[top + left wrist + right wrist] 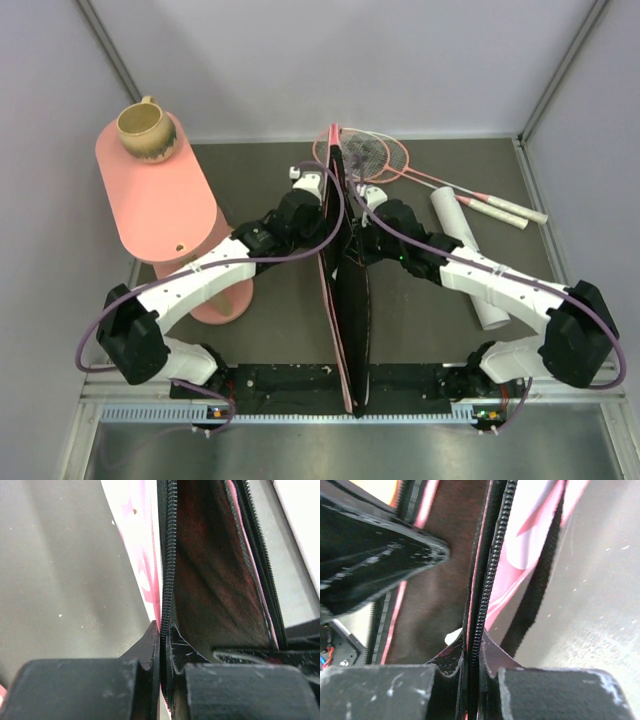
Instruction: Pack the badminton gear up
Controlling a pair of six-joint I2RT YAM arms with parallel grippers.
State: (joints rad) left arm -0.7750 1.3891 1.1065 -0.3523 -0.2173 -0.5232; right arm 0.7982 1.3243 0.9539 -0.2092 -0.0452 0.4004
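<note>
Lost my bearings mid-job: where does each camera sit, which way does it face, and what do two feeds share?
Top external: above and behind the bases, facing down; both arms show, left tool and right tool holding the bag open, rackets and tube to its right.
Left wrist: on the left arm, facing along its fingers, shut on the bag's zipper edge.
Right wrist: on the right arm, facing along its fingers, shut on the opposite zipper edge.
Shared: both wrist views show the bag's dark lining.

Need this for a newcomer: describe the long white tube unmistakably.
On the dark tabletop's right half, look beside the right arm. The long white tube lies partly under it, near two thin pink-framed rackets. Only it is a thick plain cylinder.
</note>
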